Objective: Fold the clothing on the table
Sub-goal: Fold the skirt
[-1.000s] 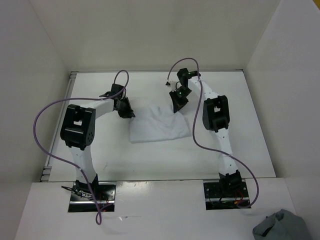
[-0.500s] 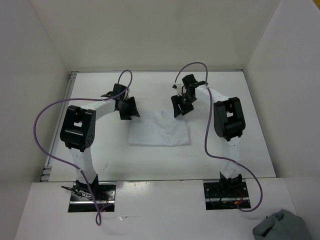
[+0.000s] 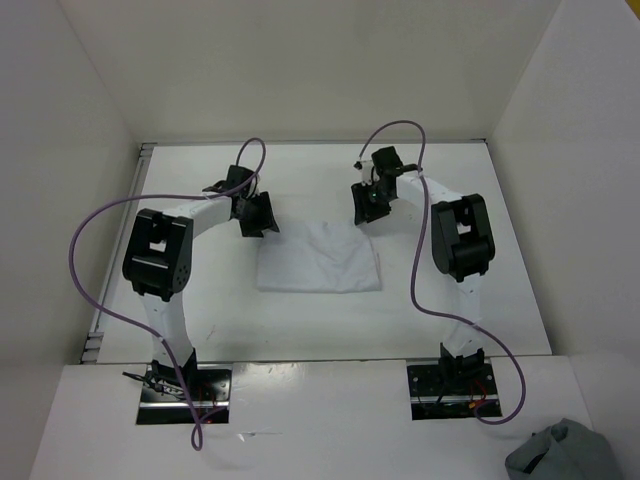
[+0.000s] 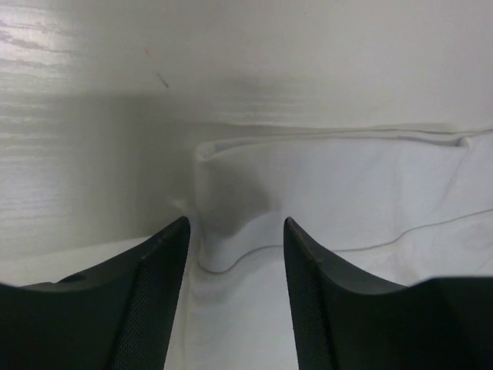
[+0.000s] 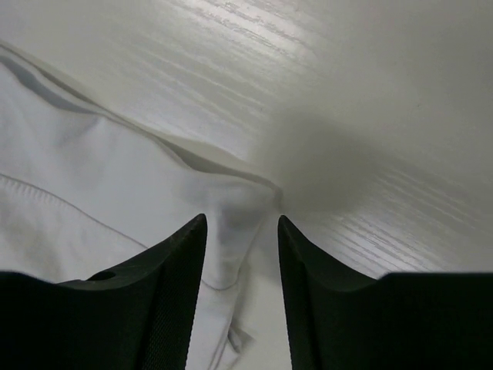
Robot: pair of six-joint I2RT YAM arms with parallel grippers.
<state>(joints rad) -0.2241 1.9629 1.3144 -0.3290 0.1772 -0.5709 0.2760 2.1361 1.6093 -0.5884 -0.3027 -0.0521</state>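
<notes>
The clothing (image 3: 318, 258) is thin, soft white cloth, faintly wrinkled. The surface (image 3: 330, 320) is white, finely grained, with a slight sheen. The jaws are matt black plastic, finely stippled.

No text, label, brand, number or sign can be read in any view.

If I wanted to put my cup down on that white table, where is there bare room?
The table is bare along the near strip between the clothing and the arm bases, and along the far strip by the back wall. Crowded: the middle, where the left claw and right claw hang open at the clothing's far corners.
</notes>
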